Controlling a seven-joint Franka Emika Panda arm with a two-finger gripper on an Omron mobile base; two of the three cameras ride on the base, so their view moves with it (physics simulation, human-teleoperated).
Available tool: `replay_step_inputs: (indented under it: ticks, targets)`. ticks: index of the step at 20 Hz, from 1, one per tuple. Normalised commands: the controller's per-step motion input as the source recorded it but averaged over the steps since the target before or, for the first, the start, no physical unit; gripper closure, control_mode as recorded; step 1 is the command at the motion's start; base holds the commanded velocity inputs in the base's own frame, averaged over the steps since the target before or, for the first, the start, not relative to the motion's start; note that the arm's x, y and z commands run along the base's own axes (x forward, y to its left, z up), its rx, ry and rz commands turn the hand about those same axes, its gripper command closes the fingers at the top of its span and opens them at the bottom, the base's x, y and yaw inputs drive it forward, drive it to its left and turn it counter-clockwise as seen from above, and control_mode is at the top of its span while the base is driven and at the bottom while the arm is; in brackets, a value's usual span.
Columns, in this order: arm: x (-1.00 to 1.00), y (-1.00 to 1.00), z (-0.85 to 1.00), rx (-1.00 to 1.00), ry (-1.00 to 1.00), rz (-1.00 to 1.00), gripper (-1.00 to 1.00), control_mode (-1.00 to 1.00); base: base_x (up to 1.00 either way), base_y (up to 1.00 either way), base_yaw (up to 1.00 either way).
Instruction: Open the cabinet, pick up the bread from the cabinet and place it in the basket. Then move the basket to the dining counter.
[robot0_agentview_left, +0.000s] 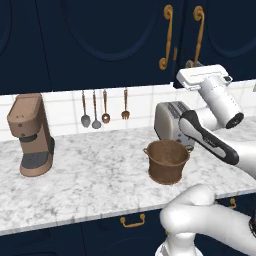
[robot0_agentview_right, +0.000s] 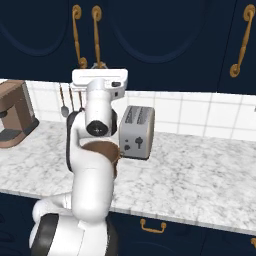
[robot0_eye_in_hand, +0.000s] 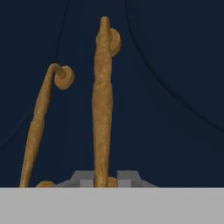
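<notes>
The gripper (robot0_eye_in_hand: 101, 181) clenches the lower end of a curly brass handle (robot0_eye_in_hand: 102, 105) on the slightly open cabinet (robot0_agentview_left: 100, 40), above the toaster (robot0_agentview_left: 170, 122).

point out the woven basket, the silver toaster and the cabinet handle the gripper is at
Round brown woven basket (robot0_agentview_left: 167, 161), left base view, front wall.
Silver toaster (robot0_agentview_right: 136, 132), right base view, end face.
Long curly brass cabinet handle (robot0_eye_in_hand: 102, 105), hand view, mid-shaft.

Slightly open cabinet (robot0_agentview_left: 100, 40) door before the bread.
</notes>
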Motion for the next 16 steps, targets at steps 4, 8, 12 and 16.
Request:
replay_step_inputs:
  ticks: [4,8,12,16]
  targets:
    - [-1.00,-0.56,0.78,-0.01,0.08,-0.15,1.00,-1.00,0.00,0.00,0.00]
    - [-1.00,-0.72,0.83,0.00,0.17,-0.26,1.00,-1.00,0.00,0.00,0.00]
    - [-1.00,-0.80,0.80,0.00,0.20,-0.26,1.00,-1.00,0.00,0.00,0.00]
    - [-1.00,-0.88,0.67,0.00,0.18,-0.26,1.00,-1.00,0.00,0.00,0.00]
